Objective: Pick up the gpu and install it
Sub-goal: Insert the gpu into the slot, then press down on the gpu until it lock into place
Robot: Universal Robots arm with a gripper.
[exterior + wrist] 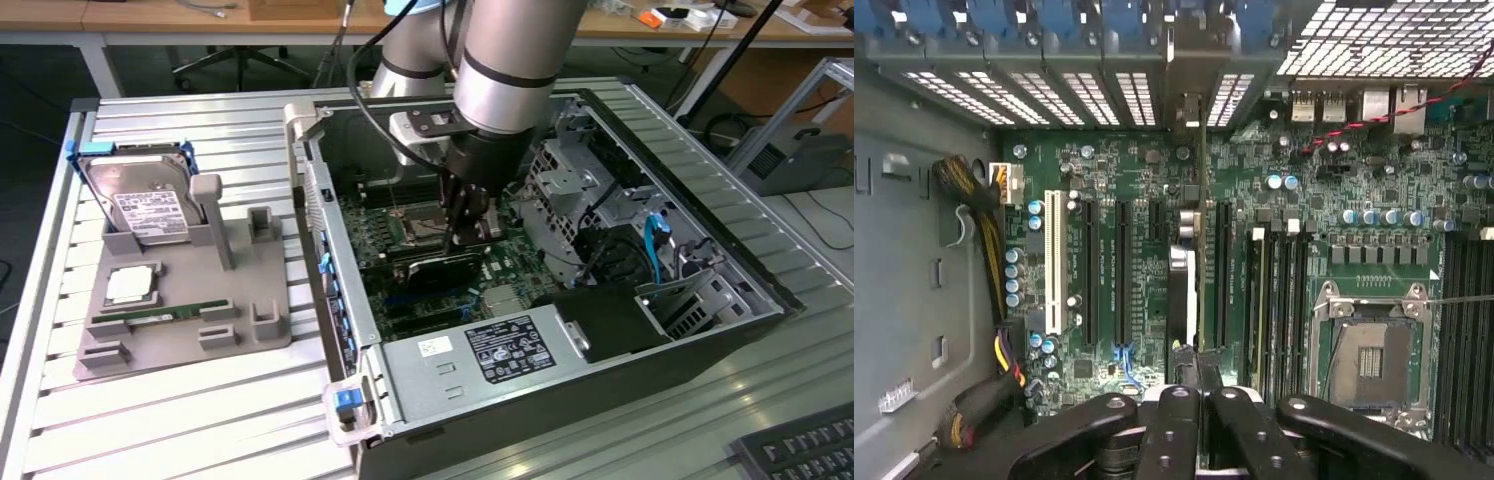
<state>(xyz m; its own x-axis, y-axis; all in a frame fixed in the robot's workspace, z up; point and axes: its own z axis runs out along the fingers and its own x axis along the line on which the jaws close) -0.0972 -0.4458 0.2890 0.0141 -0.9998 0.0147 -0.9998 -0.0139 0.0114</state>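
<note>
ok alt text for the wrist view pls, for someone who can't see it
The pincer is shut on the gpu, a thin card seen edge-on, standing upright over the expansion slots of a green motherboard. An empty cpu socket sits off to one side, with bundled cables at the other.

Layout inside the open computer case

The gripper is down in the case, closed on the gpu, which stands on its edge on the motherboard between two slots. On the exterior view's left of the gripper, outside the case, is a parts tray with a hard drive. The power supply lies just in front.
</note>
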